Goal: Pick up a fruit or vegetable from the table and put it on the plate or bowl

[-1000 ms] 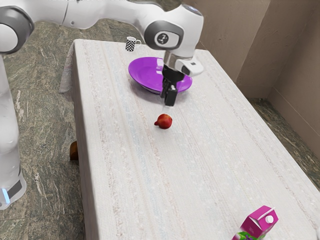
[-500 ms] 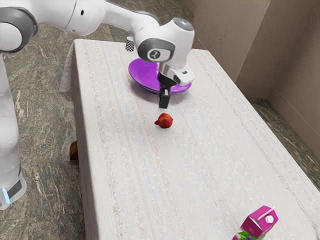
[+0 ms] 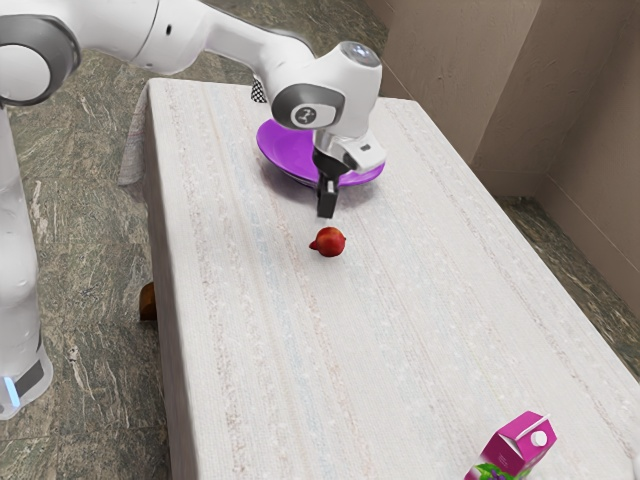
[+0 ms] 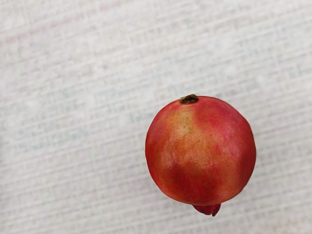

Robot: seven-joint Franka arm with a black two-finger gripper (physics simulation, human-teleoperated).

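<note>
Table (image 3: 400, 350) — pomegranate (image 3: 327, 242) just under gripper (image 3: 325, 211), apart

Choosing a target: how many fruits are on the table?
1: the pomegranate lies on the tablecloth just under the gripper, near the purple plate. The arm may hide others.

The exterior camera stands high beside the desk (image 3: 250, 350), off one long edge, looking down and along it. The arm (image 3: 200, 40) enters from the upper left of the frame, the floor (image 3: 80, 250) runs down the left, and a wall (image 3: 560, 90) fills the upper right. It sits well back and takes in most of the desk top. The wrist camera looks straight down from close above the desk. Both views share the pomegranate (image 3: 327, 241) and the surface around it, just below the pincer (image 3: 326, 208) in the exterior frame.
</note>
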